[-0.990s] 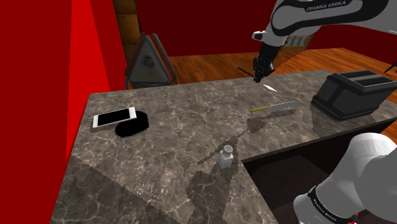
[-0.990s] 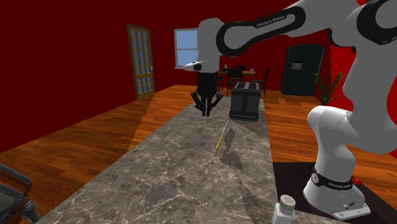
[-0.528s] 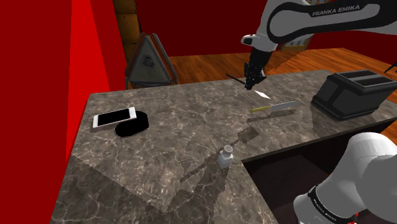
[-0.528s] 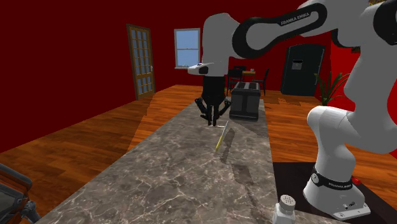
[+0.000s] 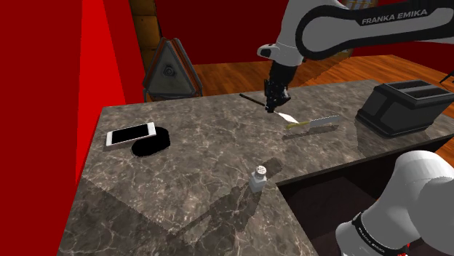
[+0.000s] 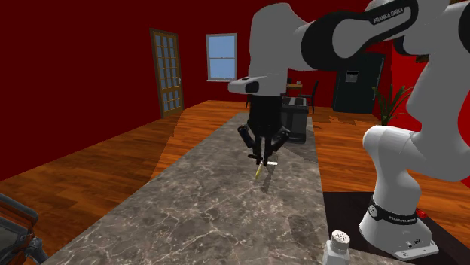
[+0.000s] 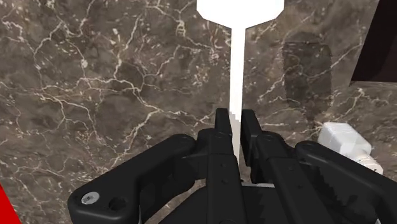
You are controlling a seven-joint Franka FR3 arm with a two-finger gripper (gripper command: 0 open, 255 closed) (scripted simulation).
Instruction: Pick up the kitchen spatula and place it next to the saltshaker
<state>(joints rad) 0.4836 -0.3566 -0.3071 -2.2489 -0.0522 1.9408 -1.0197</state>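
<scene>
1. Grip: I read the black two-finger gripper (image 7: 232, 118) as clamped on the thin stem of the white flat-bladed spatula (image 7: 236, 57), which is carried above the dark veined marble counter (image 5: 189, 145).
2. Hazard: the hold is narrow and close to the blade, so a fast swing may pivot or slip the spatula.
3. Hazard: the small white saltshaker (image 5: 259, 177) stands close to the counter's inner edge, and a low approach could knock it off.
4. Clearance: the yellow-handled knife (image 5: 313, 124) lies near the route. Open marble lies on the shaker's side toward the white phone (image 5: 131, 134).

"FRANKA EMIKA" stands on the white arm (image 5: 396, 20) (its dark upper link).
</scene>
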